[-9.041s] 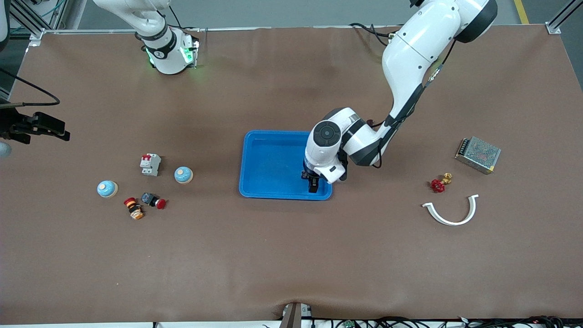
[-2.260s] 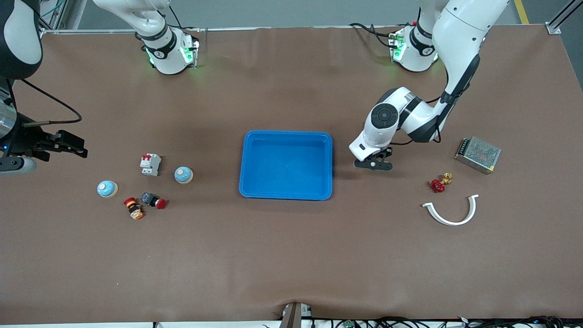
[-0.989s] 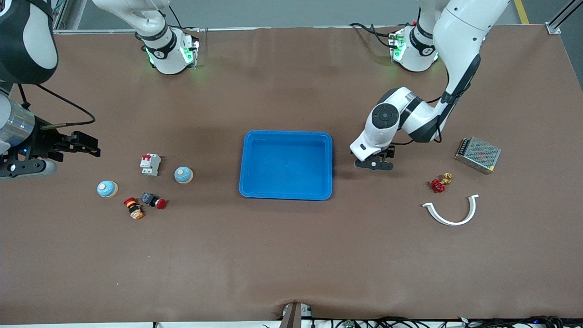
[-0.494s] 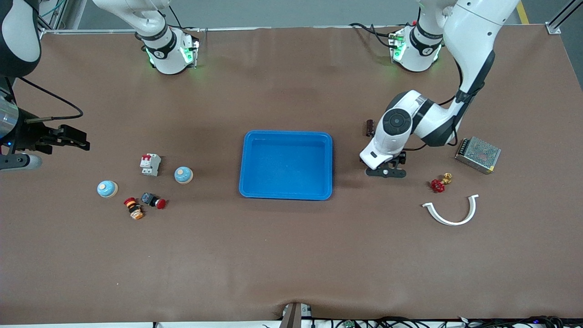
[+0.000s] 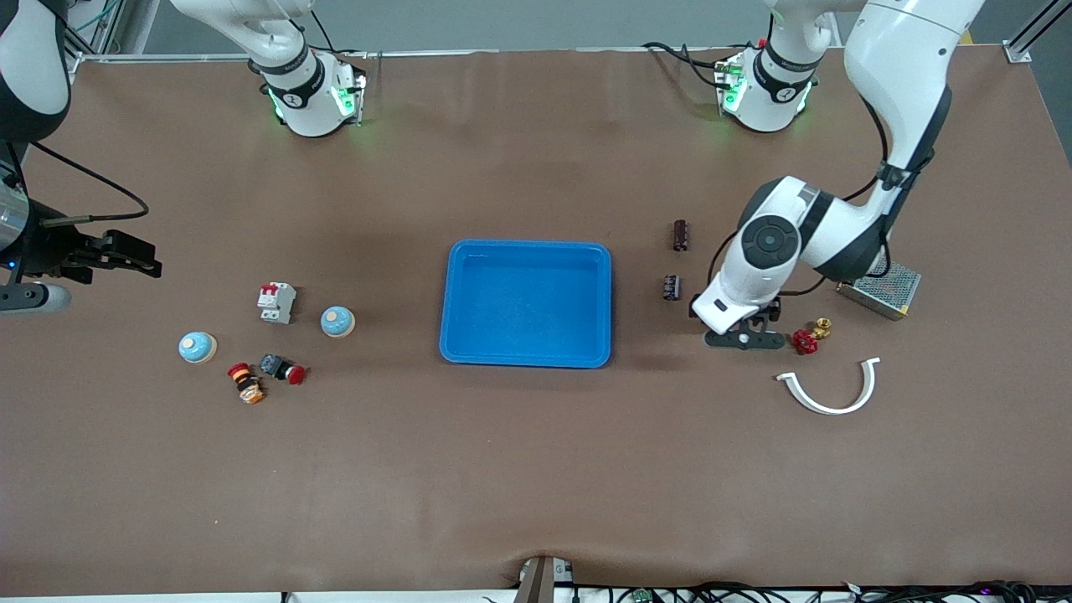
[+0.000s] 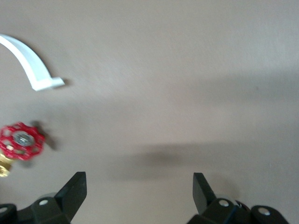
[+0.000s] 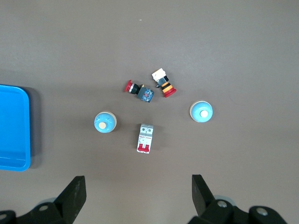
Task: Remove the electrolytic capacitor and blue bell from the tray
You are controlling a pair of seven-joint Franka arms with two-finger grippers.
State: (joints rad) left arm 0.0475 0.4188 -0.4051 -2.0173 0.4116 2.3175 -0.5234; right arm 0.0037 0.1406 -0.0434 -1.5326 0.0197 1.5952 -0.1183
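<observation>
Hanging over bare table beside the valve (image 5: pixel 805 341), left gripper (image 5: pixel 746 339) spread wide, empty. Capacitors (image 5: pixel 672 287) lying beside tray (image 5: pixel 526 352). Hovering wide-fingered, right gripper (image 5: pixel 126 255), near bells (image 5: pixel 337 322).

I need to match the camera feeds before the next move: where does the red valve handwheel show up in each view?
Front view: red valve handwheel on the table beside the left end effector.
Left wrist view: at the picture's edge, near the end effector's finger.
Right wrist view: not in it.
Shared landmark: white curved plastic bracket.
</observation>
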